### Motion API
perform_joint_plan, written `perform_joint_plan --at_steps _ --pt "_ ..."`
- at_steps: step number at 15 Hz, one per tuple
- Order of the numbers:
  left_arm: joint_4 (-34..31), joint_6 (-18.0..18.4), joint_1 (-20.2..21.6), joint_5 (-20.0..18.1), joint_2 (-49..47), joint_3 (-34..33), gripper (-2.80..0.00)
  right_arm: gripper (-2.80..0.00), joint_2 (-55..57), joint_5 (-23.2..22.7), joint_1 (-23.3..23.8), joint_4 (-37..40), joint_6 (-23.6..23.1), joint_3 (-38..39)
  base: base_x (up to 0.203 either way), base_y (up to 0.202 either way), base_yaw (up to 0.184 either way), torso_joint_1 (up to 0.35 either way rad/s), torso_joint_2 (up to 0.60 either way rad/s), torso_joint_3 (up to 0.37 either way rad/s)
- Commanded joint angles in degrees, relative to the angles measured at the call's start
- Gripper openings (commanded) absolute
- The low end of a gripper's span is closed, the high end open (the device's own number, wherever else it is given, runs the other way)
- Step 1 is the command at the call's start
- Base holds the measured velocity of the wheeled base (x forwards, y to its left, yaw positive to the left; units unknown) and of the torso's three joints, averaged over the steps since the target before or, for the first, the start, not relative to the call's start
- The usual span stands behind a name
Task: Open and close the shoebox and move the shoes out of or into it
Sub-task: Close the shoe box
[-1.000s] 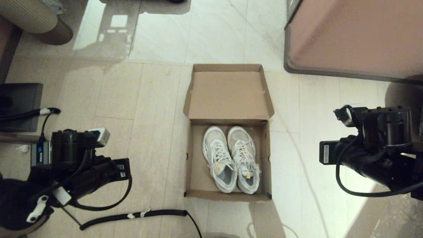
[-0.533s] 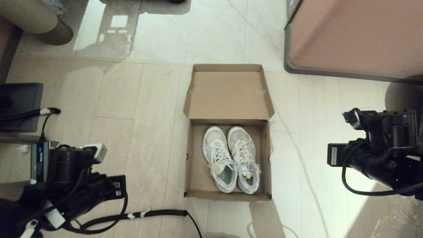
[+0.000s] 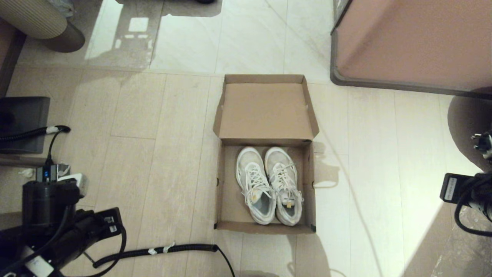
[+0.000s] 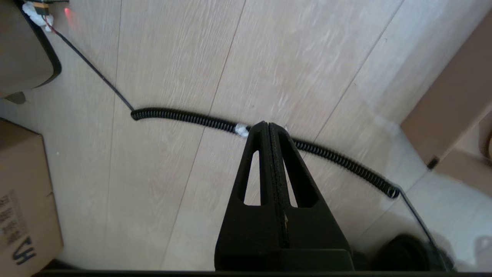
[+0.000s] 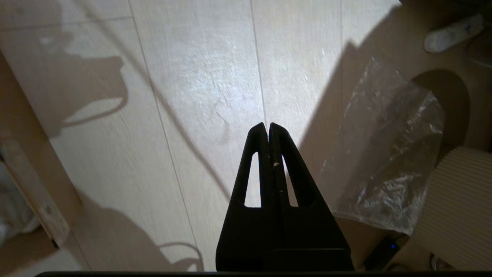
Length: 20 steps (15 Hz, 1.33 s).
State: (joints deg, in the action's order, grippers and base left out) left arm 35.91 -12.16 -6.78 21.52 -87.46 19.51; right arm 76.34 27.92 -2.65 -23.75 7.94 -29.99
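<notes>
Floor of pale wood-look planks (image 3: 161,161) carrying 1 brown cardboard shoebox (image 3: 225,200), lid folded back flat for access. Inside: 2 white lace-up sneakers (image 3: 269,184), side by side. Left claw (image 4: 268,129) and right claw (image 5: 268,129) both pressed together, empty, well apart from the box.

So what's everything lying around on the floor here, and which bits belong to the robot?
shoebox: one, brown cardboard, middle of the floor, lid folded open away from the robot
shoes: two, white, side by side inside the shoebox
coiled cable: one, black, on the floor left of the shoebox
cabinet: one, pinkish-brown, far right
plastic sheet: one, clear, crumpled, on the floor near the right arm
printed carton: one, brown, on the floor near the left arm
left gripper: one, black, shut, empty, above the coiled cable
right gripper: one, black, shut, empty, above bare floor
</notes>
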Motion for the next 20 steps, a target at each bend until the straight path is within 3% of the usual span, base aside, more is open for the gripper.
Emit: perform_joint_plan --at_steps 1,4,6,9,11,13,16,20 --pt "0.2 0.7 0.2 -0.2 3.4 -0.8 -2.8 -2.8 -5.9 -0.9 0.6 -0.1 0.0 4.2 0.0 0.0 0.0 0.0 0.0 0.0" --pt "-1.0 1.5 3.0 -0.9 3.8 5.7 -2.8 -2.8 -5.3 -1.2 0.5 -0.1 -0.5 3.1 0.0 0.0 0.0 0.0 0.0 0.0" --pt "-6.2 3.2 3.6 -3.3 4.0 11.4 -2.8 -2.8 -4.5 -3.2 0.3 -0.1 -1.6 2.3 0.0 0.0 0.0 0.0 0.0 0.0" --pt "-8.2 9.9 2.8 -11.6 7.8 8.6 -2.8 -2.8 -2.2 -5.4 -3.7 -0.4 -3.4 2.4 0.0 0.0 0.0 0.0 0.0 0.0" --pt "-8.3 12.1 1.0 -14.6 8.8 5.7 -2.8 -2.8 0.9 -8.3 -6.3 -0.6 -3.2 0.7 0.0 0.0 0.0 0.0 0.0 0.0" --pt "-8.3 12.1 -2.4 -14.9 7.7 5.6 -2.8 -2.8 4.5 -12.2 -7.5 -0.6 -3.6 -3.2 0.0 0.0 0.0 0.0 0.0 0.0" --pt "-8.3 12.2 -8.2 -14.9 4.2 7.0 -2.8 -2.8 14.0 -13.3 -10.9 -1.1 -3.1 -9.3 0.0 0.0 0.0 0.0 0.0 0.0" --pt "-7.8 15.4 -9.6 -14.6 1.8 8.5 -2.8 -2.8 26.0 -12.9 -16.2 -9.7 -3.5 -13.7 0.0 0.0 0.0 0.0 0.0 0.0"
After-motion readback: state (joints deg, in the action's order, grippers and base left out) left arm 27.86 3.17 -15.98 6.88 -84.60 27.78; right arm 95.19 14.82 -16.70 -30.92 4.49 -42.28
